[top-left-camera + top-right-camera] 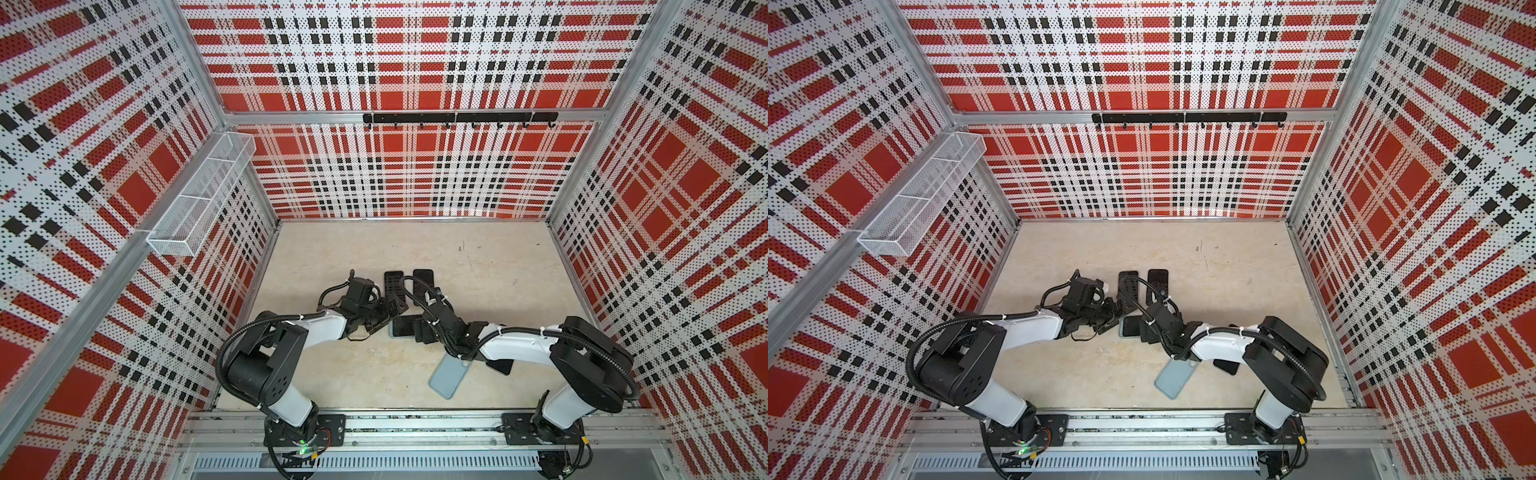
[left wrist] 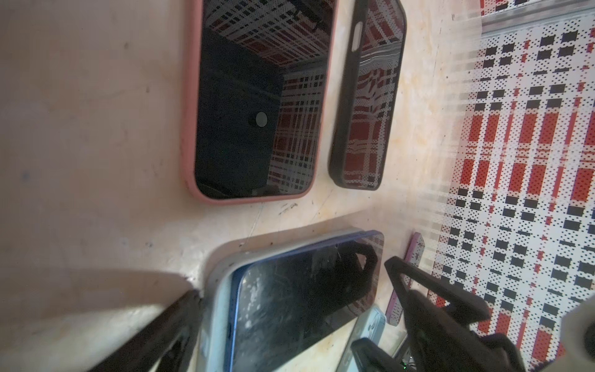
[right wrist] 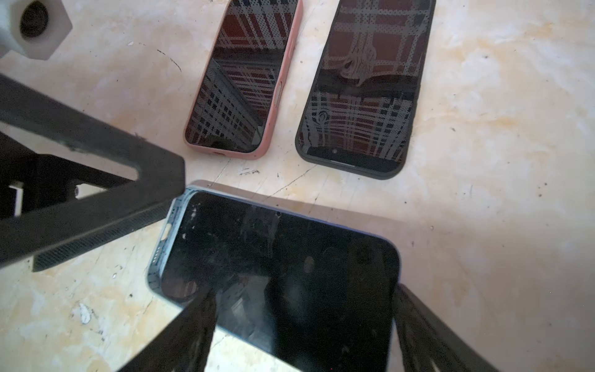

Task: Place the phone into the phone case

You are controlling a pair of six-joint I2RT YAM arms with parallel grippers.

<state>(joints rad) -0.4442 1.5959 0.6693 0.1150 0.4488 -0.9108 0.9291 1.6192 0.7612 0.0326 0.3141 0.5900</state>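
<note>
Low in the right wrist view the right claw (image 3: 304,293) stands spread astride the phone (image 3: 283,257), whose dark screen is smudged and scratched. It lies face up mid-frame on the surface (image 3: 483,161), blue edge showing above its pale grey phone case (image 3: 161,248). The left claw (image 2: 293,278) gapes wide at its far end, before a pink-cased phone (image 3: 244,80).
</note>
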